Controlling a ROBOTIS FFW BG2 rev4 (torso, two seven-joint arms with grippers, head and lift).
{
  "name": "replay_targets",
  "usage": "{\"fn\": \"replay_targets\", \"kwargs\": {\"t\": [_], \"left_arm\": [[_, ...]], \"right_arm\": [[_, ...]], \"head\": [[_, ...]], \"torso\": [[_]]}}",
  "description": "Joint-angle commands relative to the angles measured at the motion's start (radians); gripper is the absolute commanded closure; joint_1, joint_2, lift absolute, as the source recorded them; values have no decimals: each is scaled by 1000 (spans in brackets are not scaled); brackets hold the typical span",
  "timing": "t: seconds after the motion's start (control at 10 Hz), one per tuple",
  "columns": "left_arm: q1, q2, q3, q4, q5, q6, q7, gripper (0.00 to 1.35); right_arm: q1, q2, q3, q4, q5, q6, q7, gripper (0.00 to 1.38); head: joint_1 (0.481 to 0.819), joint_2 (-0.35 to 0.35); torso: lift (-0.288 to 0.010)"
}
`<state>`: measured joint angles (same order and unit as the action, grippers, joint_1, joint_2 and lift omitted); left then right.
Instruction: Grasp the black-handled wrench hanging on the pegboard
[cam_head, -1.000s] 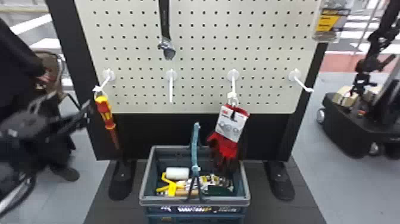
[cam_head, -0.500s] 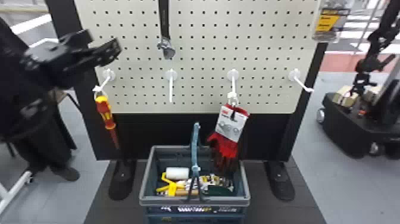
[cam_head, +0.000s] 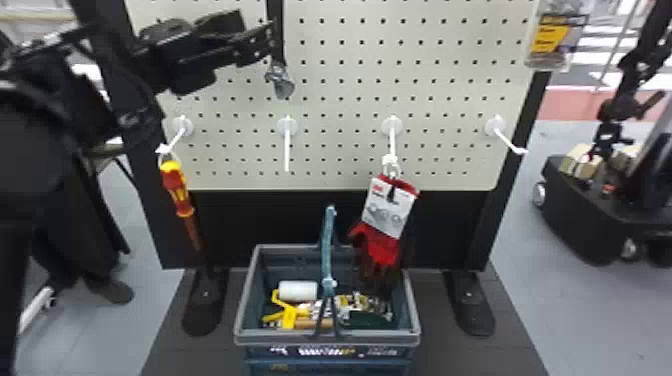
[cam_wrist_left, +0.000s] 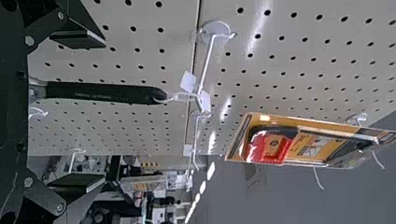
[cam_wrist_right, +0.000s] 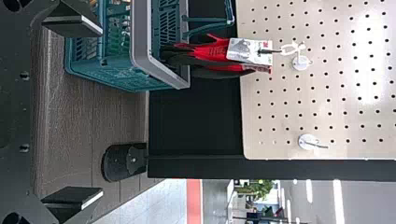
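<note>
High against the cream perforated pegboard (cam_head: 400, 75), the left hand (cam_head: 257, 42) holds its two flat black fingers (cam_wrist_left: 77, 35) spread. The black-handled wrench (cam_wrist_left: 100, 92) lies ahead of the gap, touched by neither; that width, I judge, leaves room to close on the grip. The wrench hangs head-down from a white hook (cam_wrist_left: 215, 31), so its handle runs straight. Lower down hang a red-and-yellow screwdriver (cam_head: 177, 195) and a red glove on a card (cam_head: 382, 225), above a grey-rimmed teal basket (cam_head: 280, 339). The right hand (cam_wrist_right: 88, 112) waits low, fingers spread (nothing between them). Half a second ago the left hand was at the board's left edge, well apart from the wrench; it has since swung across.
</note>
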<state>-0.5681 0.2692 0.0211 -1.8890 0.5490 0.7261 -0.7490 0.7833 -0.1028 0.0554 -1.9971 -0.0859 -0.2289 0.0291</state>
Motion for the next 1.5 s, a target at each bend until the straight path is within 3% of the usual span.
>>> {"fn": "replay_targets", "kwargs": {"t": [0.0,0.3,0.4,0.5,0.7,1.4], "left_arm": [[-73,-2,-56,49,-4,27,-32,262],[-198,-30,-148,246,-100,72,-286,274],[-215,-38,-162,280,-136,62,-354,456],[-222,-39,-167,287,-161,47,-369,930],[-235,-41,-148,310,-192,12,-382,1148],[-230,-42,-130,310,-207,18,-385,1216]], "right_arm": [[-1,-1,0,0,-2,-1,0,99],[-3,-1,1,10,-14,-1,0,99],[-3,-1,0,10,-14,-1,0,99],[-3,-1,0,10,-12,-1,0,99],[1,-1,0,13,-15,-1,0,99],[1,-5,1,13,-17,-1,0,99]], "head": [[549,0],[549,0],[549,0],[549,0],[549,0],[549,0]], "torso": [[-100],[-100],[-100],[-100],[-100],[-100]]}}
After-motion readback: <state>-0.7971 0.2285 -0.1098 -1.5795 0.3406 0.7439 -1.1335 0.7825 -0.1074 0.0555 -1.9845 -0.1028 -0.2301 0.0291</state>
